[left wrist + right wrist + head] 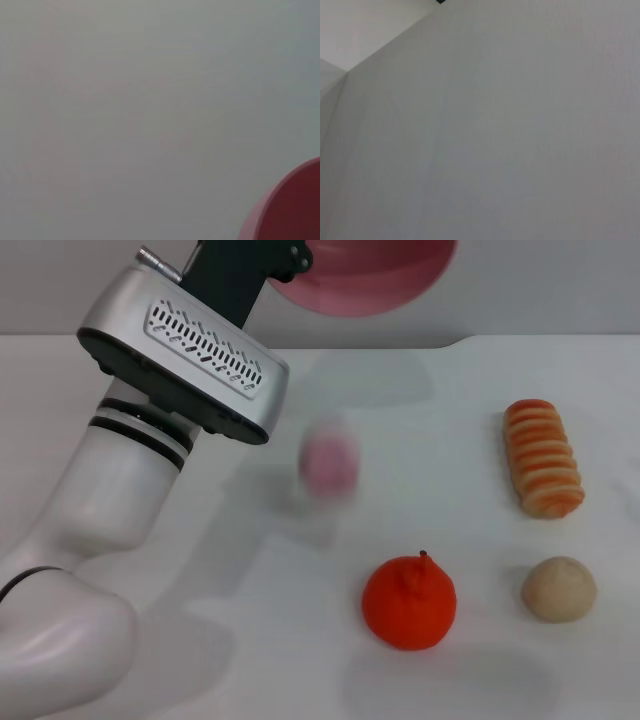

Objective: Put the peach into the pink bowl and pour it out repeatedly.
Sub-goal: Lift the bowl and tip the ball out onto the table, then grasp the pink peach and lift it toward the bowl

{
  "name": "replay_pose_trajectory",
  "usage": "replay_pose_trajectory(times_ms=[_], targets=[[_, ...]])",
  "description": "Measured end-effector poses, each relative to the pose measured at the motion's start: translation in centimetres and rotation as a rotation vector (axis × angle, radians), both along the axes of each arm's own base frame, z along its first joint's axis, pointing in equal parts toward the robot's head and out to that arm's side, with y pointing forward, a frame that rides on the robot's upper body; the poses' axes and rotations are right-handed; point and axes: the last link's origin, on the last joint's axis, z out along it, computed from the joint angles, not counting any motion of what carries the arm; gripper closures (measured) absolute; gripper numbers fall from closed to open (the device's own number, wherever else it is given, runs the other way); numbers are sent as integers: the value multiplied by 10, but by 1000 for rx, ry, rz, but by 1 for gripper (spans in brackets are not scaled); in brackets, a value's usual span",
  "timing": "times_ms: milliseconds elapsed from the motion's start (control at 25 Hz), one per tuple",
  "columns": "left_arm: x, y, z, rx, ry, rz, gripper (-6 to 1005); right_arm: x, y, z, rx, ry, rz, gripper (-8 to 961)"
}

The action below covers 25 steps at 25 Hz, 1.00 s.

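Head view: the left pincer (290,265) is raised at 12 o'clock, at the pink bowl (375,275); its opening cannot be told. The peach (329,462), blurred, is seen at the centre over the white surface (450,440). An orange fruit (409,602) lies at 5 o'clock, a beige ball (558,588) at 4 o'clock, a striped bread roll (543,457) at 3 o'clock.

Left wrist view: the bowl's rim (290,210) is seen.

Right wrist view: only blank wall; the right pincer is unseen.
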Motion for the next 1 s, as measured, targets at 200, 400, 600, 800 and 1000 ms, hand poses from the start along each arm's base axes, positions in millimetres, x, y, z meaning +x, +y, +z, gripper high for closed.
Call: replay_pose_trajectory(times_ms=[200, 400, 600, 800, 1000], targets=[[1, 0, -3, -14, 4, 4, 826, 1, 0, -2, -9, 10, -1, 576], [6, 7, -11, -130, -10, 52, 825, 3, -1, -4, -18, 21, -4, 580], [20, 29, -11, -343, -22, 172, 824, 3, 0, -6, -29, 29, -2, 583], [34, 56, -2, -609, -45, 346, 823, 1, 2, -14, -73, 13, 5, 587], [38, 88, 8, -845, -51, 573, 822, -9, 10, -26, -209, -54, 28, 591]])
